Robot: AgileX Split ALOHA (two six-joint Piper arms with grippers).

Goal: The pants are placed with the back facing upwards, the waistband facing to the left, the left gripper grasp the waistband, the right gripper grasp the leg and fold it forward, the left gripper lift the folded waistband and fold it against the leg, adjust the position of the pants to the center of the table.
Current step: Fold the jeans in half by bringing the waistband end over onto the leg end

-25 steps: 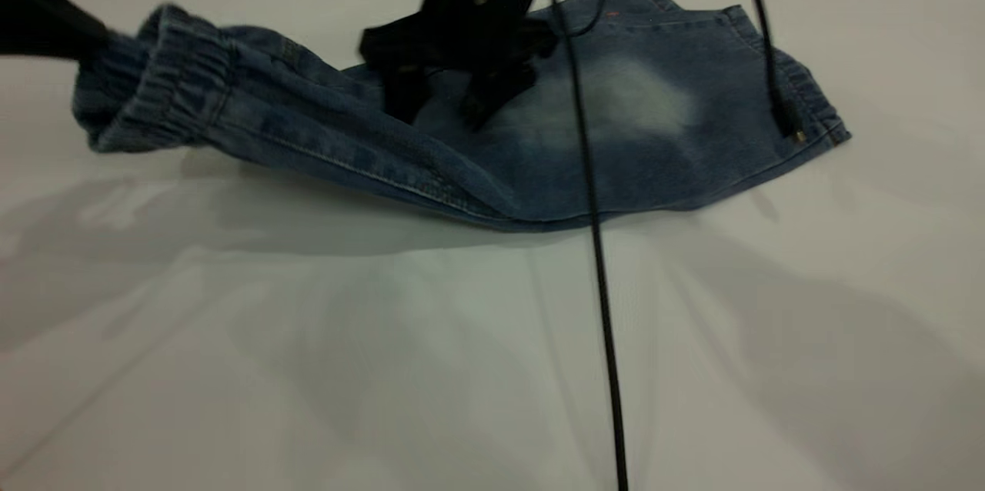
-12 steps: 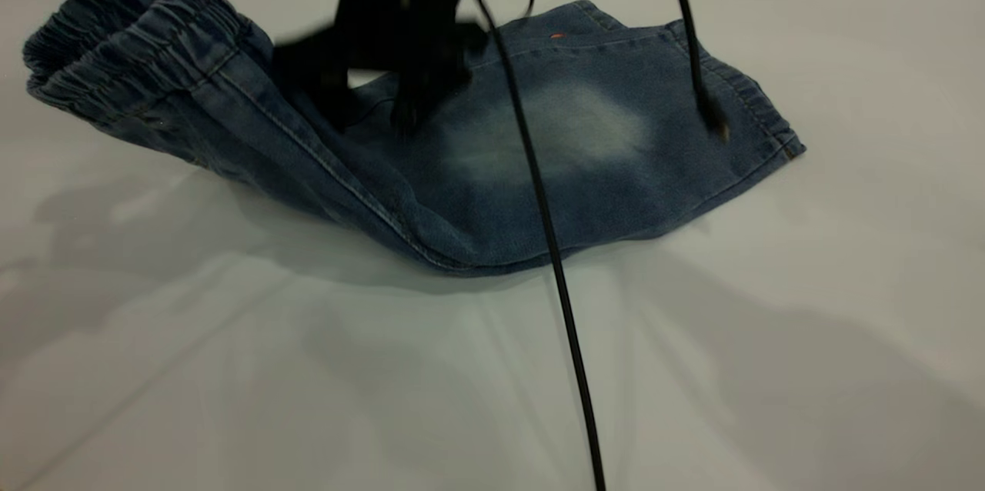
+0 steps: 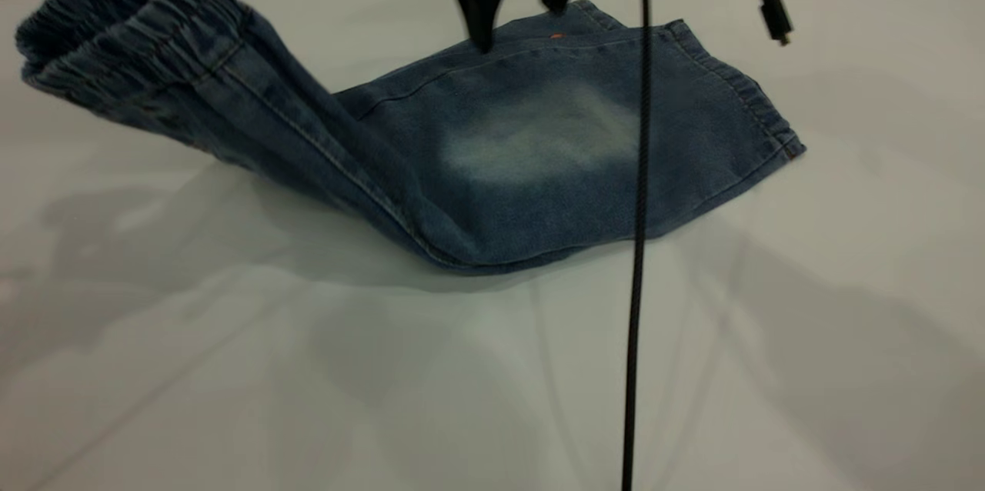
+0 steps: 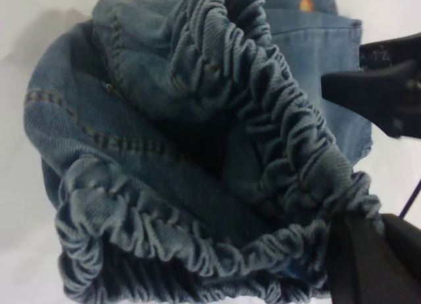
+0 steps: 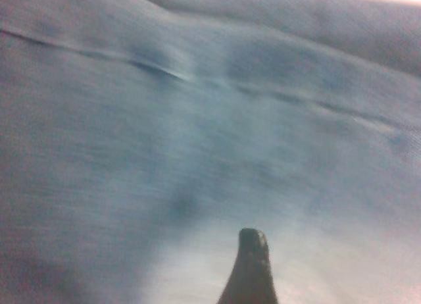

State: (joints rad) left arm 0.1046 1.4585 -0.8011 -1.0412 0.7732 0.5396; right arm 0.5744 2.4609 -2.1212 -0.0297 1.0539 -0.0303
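The blue denim pants (image 3: 492, 191) lie folded lengthwise on the white table (image 3: 308, 383). The leg (image 3: 554, 137), with its pale faded patch, lies flat on top, its hem at the right. At the upper left the gathered waistband (image 3: 115, 37) hangs lifted off the table. My left gripper (image 4: 352, 261) is shut on the waistband (image 4: 197, 245) at its edge. My right gripper (image 3: 518, 23) hovers open over the far edge of the leg, nothing between its fingers. In the right wrist view one fingertip (image 5: 252, 248) shows above blurred denim (image 5: 164, 120).
A black cable (image 3: 637, 260) hangs down across the leg and the near table. A second cable ends in a plug (image 3: 774, 16) above the table at the far right. Bare white table surrounds the pants in front and to the right.
My right gripper has risen off the cloth and moved right toward the far edge. The left gripper has lifted the waistband higher and leftward, dragging the pants slightly left.
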